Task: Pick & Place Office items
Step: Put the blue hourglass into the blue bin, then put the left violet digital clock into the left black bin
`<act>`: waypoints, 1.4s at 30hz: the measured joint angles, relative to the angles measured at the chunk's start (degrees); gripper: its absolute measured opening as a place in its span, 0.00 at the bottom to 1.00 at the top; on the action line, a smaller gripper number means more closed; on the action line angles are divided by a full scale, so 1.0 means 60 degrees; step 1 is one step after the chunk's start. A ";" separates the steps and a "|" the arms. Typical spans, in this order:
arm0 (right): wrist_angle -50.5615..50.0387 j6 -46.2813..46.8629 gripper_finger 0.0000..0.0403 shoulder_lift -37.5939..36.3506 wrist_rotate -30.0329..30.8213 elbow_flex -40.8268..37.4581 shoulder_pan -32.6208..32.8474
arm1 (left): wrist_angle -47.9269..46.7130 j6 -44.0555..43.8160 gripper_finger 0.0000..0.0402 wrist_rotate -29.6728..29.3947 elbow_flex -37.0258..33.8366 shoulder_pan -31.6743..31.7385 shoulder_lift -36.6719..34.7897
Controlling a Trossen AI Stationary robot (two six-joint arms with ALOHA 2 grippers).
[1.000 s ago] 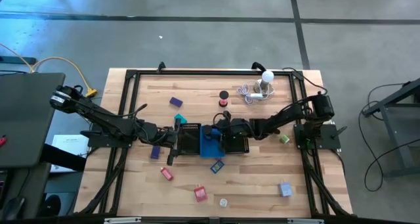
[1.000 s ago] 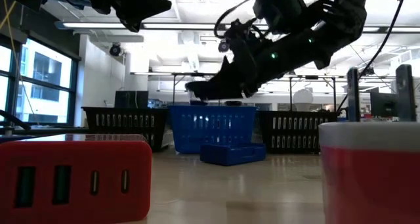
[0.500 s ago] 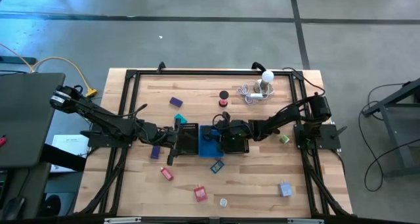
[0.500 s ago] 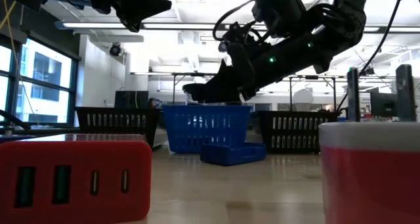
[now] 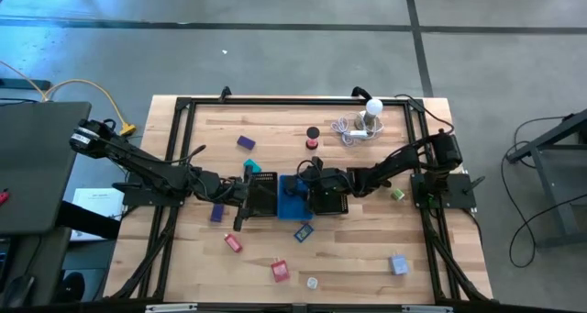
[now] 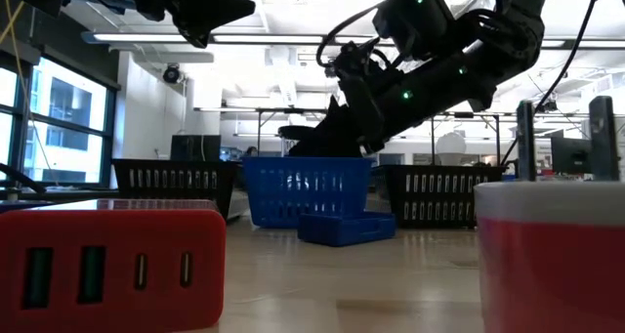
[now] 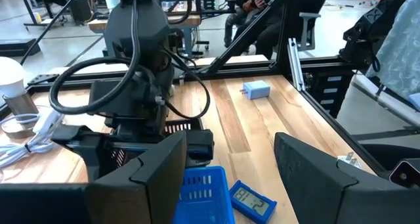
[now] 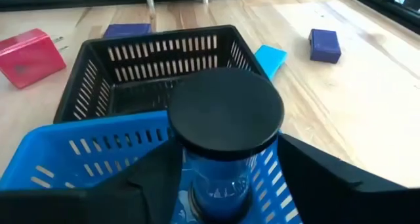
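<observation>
- Along the near edge of the table lie a red block (image 5: 281, 272) and, toward the near right corner, a blue-grey block (image 5: 398, 264). Both are loose and well apart from the arms.
- A little further in, a flat blue item (image 5: 303, 231) lies just beside the blue tray (image 8: 85, 152), which sits mid-table next to the black mesh tray (image 8: 85, 73).
- The right gripper (image 8: 226, 178) is opening its fingers around a spool (image 8: 226, 109), a clear blue barrel under a wide black cap. It stands in the blue tray.
- We judge the spool to be light and rigid. Its barrel is smooth and round, so it could twist or slip in a loose pinch. The best hold is across the barrel just under the cap, where the fingers now sit, so the cap's lip stops it sliding down.
- The right arm reaches in low from the right edge, wrist nearly level, with the fingers pointing toward the left edge.
- The left gripper (image 7: 226, 158) waits beside the black mesh tray with its fingers spread and nothing between them. Its arm stretches in from the left edge.
- Toward the far edge sit a purple block (image 5: 246, 142) and a red spool (image 5: 313, 144) with a black cap, both untouched.
</observation>
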 joint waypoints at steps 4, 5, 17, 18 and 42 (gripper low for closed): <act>-0.0004 -0.0179 0.67 -0.0004 -0.0001 0.0000 0.0000 | 0.0000 0.0000 0.56 0.0003 0.0000 0.0000 0.0000; -0.0012 -0.0278 0.68 -0.0004 0.0027 0.0000 0.0000 | 0.0000 0.0000 0.56 0.0000 0.0000 0.0000 0.0000; -0.0553 -0.1481 0.68 -0.0962 0.1294 0.0015 0.0531 | 0.0000 -0.0004 0.56 -0.0001 0.0000 0.0000 0.0000; -0.0739 -0.1602 0.68 -0.1102 0.1477 0.0011 0.0603 | -0.0004 -0.0025 0.56 0.0003 0.0000 0.0000 0.0000; -0.8113 0.2491 0.68 -0.6252 -0.0517 0.0018 0.3124 | -0.0109 -0.0361 0.56 0.0003 0.0004 0.0000 0.0000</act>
